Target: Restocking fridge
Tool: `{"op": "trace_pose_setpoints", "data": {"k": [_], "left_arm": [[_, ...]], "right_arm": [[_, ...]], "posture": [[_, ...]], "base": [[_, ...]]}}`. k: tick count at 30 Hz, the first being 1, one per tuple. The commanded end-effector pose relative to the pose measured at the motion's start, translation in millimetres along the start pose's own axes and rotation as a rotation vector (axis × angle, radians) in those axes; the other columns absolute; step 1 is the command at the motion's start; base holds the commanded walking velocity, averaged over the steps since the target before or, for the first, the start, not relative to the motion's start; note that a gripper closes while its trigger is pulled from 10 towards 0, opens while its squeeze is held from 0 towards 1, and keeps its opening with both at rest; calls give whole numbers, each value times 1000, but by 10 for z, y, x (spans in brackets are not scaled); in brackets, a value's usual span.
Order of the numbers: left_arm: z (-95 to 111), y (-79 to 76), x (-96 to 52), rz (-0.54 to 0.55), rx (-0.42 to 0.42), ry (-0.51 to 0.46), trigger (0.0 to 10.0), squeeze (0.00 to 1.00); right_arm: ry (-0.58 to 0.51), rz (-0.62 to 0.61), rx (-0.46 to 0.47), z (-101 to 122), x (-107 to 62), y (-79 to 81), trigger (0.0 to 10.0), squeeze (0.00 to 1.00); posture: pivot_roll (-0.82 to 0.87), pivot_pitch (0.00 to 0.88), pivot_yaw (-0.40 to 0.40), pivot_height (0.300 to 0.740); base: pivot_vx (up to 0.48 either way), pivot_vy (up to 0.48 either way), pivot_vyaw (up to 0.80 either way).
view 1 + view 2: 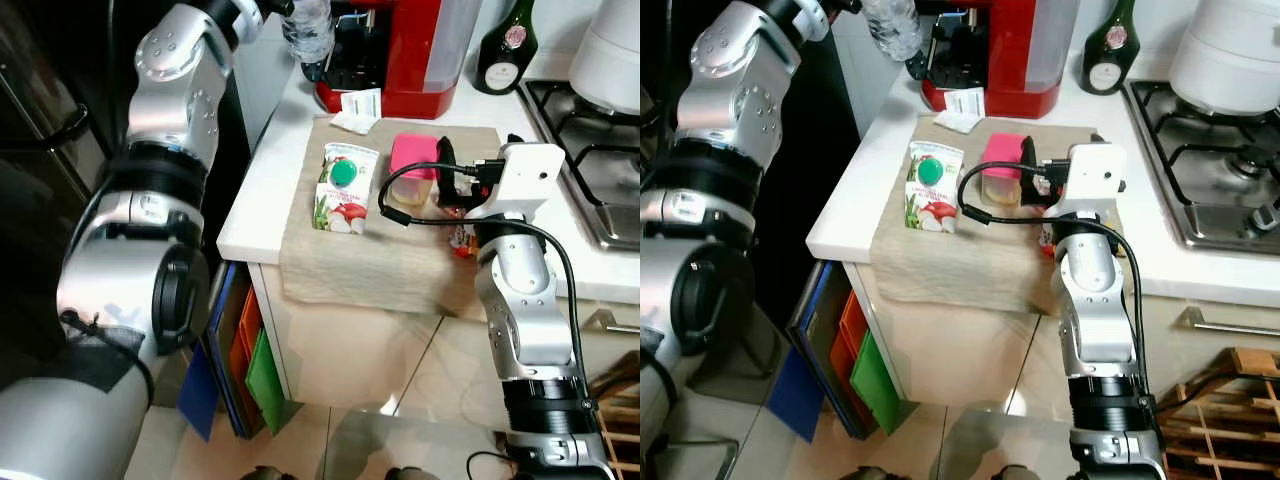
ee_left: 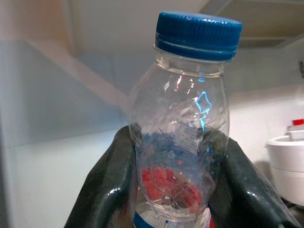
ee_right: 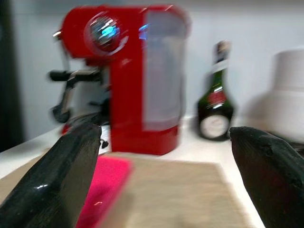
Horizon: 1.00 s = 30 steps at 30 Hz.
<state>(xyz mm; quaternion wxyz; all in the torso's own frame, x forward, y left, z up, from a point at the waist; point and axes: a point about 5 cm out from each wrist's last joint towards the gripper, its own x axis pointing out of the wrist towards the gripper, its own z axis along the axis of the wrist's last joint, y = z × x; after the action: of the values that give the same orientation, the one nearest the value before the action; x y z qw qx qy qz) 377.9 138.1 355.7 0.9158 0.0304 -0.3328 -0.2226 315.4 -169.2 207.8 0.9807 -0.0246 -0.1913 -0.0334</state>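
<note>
My left gripper is raised high at the back left of the counter, shut on a clear water bottle with a blue cap; the bottle hangs in front of the coffee machine. A white carton with a green cap stands upright on a beige cloth on the counter. Beside it stands a pink-lidded container. My right gripper hovers just right of that container, open, fingers wide apart with nothing between them. A small red item lies partly hidden under the right wrist.
A red coffee machine and a dark green bottle stand at the back of the counter. A gas hob with a white pot is on the right. Coloured folders lean beside the cabinet below; a wooden rack sits lower right.
</note>
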Motion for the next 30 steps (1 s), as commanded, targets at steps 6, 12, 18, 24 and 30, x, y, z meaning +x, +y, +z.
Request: {"op": "trace_pose_setpoints", "data": {"k": [6,12,18,24,30], "left_arm": [[97,-63,-238,34,22,-54,10000,0],[-13,-174,-357,63,24,-10,10000,0],[-50,-196,-407,80,-2,16,10000,0],[-58,-241,-407,68,-2,26,10000,0],[-46,-258,-402,59,-5,30,10000,0]], "right_arm": [[-101,-70,-43,224,16,-171,10000,0],[-95,-42,-59,207,65,-131,10000,0],[-76,-21,-55,175,38,-71,10000,0],[-68,-15,-53,152,27,-49,10000,0],[-58,-17,-51,130,12,-42,10000,0]], "posture": [[-89,0,47,740],[-88,0,29,740],[-95,0,28,740],[-98,0,33,740],[-99,0,37,740]], "base": [[0,0,0],[-83,0,0],[-253,0,0],[-264,0,0],[-328,0,0]]}}
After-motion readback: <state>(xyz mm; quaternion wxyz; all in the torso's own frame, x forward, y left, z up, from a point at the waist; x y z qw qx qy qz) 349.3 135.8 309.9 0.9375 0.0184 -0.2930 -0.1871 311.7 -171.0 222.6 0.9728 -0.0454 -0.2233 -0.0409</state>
